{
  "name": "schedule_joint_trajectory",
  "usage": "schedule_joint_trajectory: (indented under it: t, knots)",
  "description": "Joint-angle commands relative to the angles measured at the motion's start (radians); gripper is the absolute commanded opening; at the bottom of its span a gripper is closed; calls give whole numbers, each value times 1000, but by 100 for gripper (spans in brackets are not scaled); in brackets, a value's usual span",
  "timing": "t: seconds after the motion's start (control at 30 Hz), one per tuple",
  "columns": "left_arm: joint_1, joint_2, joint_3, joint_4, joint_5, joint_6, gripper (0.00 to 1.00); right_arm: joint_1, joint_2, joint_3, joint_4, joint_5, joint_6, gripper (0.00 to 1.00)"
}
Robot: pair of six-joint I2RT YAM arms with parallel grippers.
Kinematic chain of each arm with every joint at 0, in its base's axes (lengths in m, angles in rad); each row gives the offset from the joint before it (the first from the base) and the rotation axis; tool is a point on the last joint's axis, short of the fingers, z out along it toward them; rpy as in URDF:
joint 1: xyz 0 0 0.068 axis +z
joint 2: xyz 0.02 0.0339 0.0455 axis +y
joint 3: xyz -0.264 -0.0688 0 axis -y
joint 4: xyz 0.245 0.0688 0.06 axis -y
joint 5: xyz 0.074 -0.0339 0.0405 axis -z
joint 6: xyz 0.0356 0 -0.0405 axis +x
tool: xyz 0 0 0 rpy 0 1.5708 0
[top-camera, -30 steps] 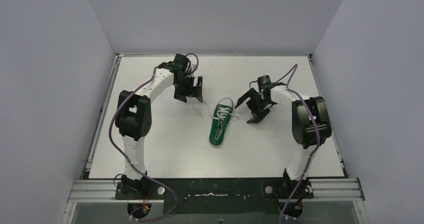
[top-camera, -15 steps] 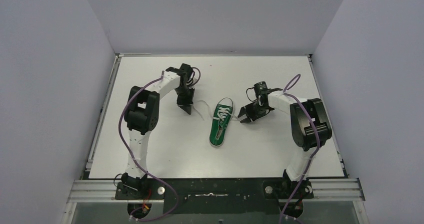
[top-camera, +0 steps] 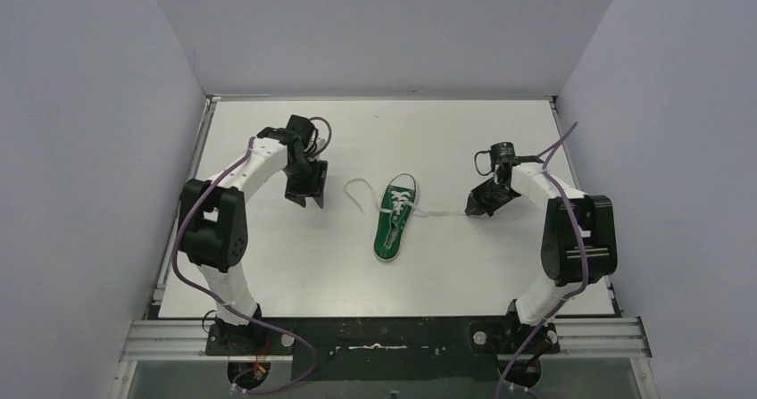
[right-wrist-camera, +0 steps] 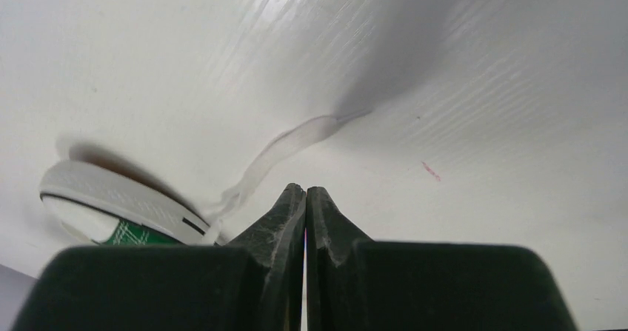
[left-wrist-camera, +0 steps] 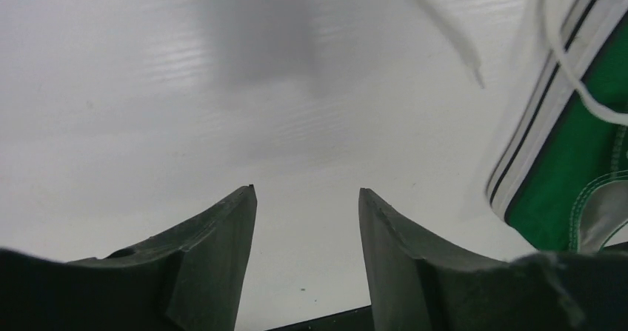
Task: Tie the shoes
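Note:
The green shoe with a white sole lies in the middle of the table, toe cap pointing away from the arms. One white lace curls in a loop to its left, and the other lace runs straight out to the right. My left gripper hovers left of the loop. It is open and empty, with the shoe at its right. My right gripper sits at the end of the straight lace and is shut. That lace passes just left of its fingertips, and I cannot see it pinched between them.
The white table has a raised rim on the left and right. Grey walls close it in on three sides. A small red mark is on the surface by the right gripper.
Both arms have moved outward from the shoe. The right gripper went from open to shut and the right lace now lies stretched straight. The left gripper shut, then reopened; the left lace lies loose.

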Motion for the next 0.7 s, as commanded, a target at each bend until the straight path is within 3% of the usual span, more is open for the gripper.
schedule_joint_trajectory:
  t: [0.0,0.07,0.17,0.3,0.4,0.43,0.57,0.6,0.67]
  knots:
    - [-70,125,181,97,57,35,54,6,-89,61,-76,12,-223,0]
    - [-94,198,273,76,10,28,62,4,-114,68,-70,-17,-276,0]
    - [-113,283,375,63,-31,9,65,-3,-141,78,-87,-35,-322,0]
    - [-150,369,447,51,-96,16,64,-33,-175,55,-104,-40,-346,0]
    - [-167,410,454,39,-151,15,57,-59,-205,29,-102,-41,-366,0]
    - [-167,418,449,33,-165,14,53,-70,-209,23,-102,-43,-376,0]
    - [-135,425,435,-13,-233,5,11,-78,-194,35,-70,-114,-497,0]
    - [-123,421,429,-33,-250,4,0,-71,-175,50,-67,-146,-533,4]
    - [-87,387,383,-68,-275,1,0,-48,-126,77,-65,-192,-561,29]
